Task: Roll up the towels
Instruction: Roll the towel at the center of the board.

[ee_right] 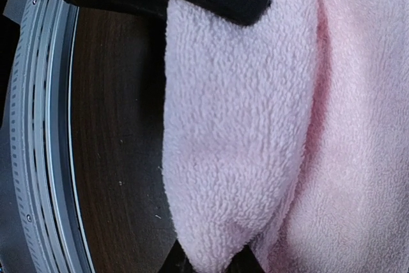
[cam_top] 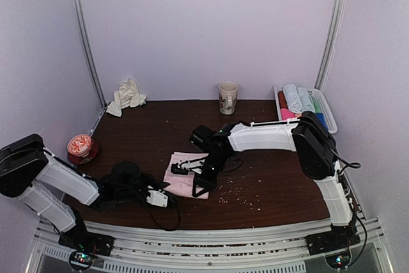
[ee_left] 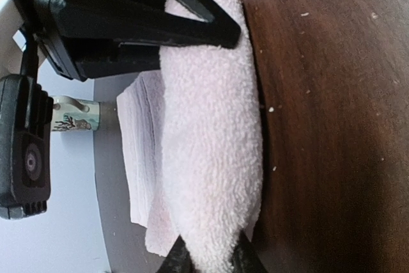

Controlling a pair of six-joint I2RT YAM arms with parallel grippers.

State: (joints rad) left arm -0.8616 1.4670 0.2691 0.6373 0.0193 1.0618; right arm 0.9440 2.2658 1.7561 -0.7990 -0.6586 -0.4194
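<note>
A pale pink towel (cam_top: 183, 187) lies near the front middle of the dark wooden table (cam_top: 275, 171), part of it gathered into a thick, rounded fold. The left hand (ee_left: 211, 261) is closed on one end of that fold, with terry cloth pinched between its fingers. The right hand (ee_right: 214, 265) is clamped on the other end, its black fingers pressed over the cloth. Flat layers of the same towel lie beside the fold. A cream-white towel (cam_top: 127, 96) sits crumpled in the far left corner. By the back wall stands a printed mug (cam_top: 228, 97), its design too small to read. At far right is a white tray (cam_top: 330, 112) of rolled towels (cam_top: 298, 99). A round red tin (cam_top: 81, 146) sits at the left edge. Crumbs (cam_top: 239, 193) dot the table.
</note>
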